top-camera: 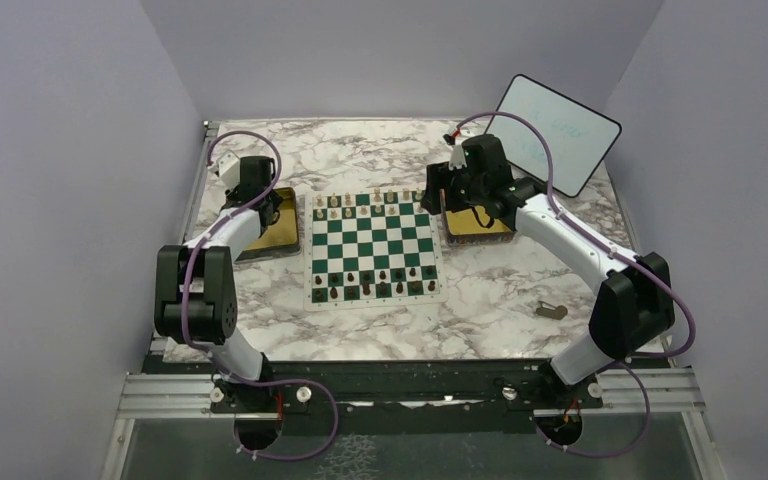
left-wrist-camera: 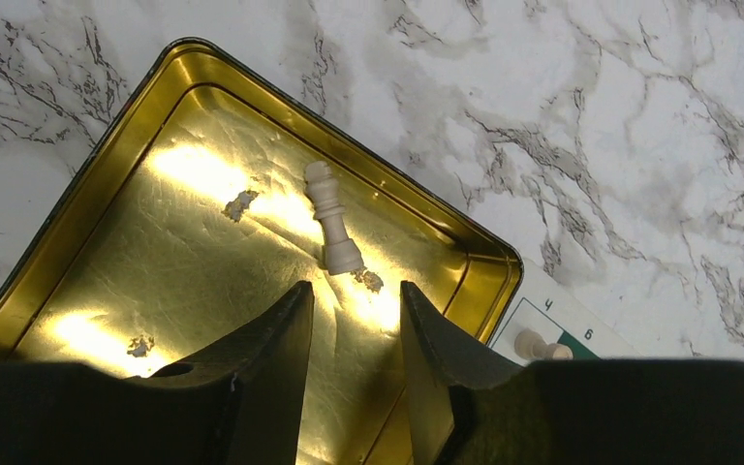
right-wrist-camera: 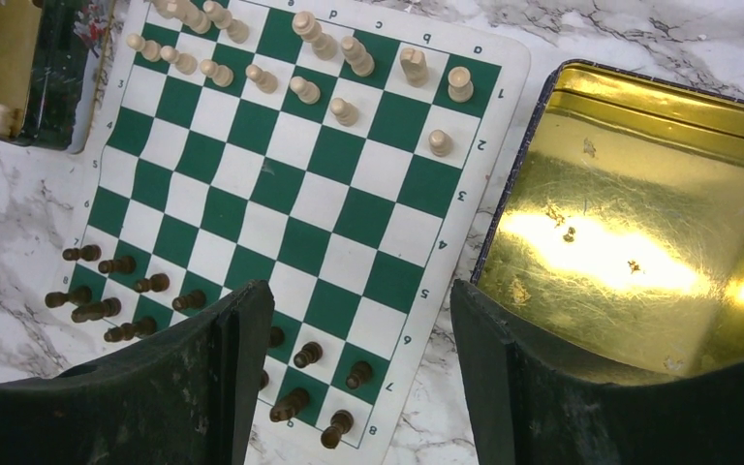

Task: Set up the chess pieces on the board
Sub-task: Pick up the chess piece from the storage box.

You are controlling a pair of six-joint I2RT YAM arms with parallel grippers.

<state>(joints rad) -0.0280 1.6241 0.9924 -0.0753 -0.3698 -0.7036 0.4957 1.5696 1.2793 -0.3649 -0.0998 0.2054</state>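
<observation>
The board (top-camera: 365,246) lies mid-table, with cream chess pieces (top-camera: 360,204) in its two far rows and dark chess pieces (top-camera: 375,283) in its two near rows. One cream piece (left-wrist-camera: 332,218) rests in the gold left tray (left-wrist-camera: 126,252), just beyond my left gripper's fingertips. My left gripper (left-wrist-camera: 356,291) is open over that tray, and nothing sits between its fingers. My right gripper (right-wrist-camera: 360,291) is open above the board's (right-wrist-camera: 320,194) right edge, beside the cream pieces, holding nothing. The dark pieces stand far from it.
A gold right tray (right-wrist-camera: 639,242) beside the board holds no pieces. A white panel (top-camera: 557,132) leans at the back right. A small metal object (top-camera: 551,310) lies on the marble table at the near right. The left tray (top-camera: 278,228) borders the board's left side.
</observation>
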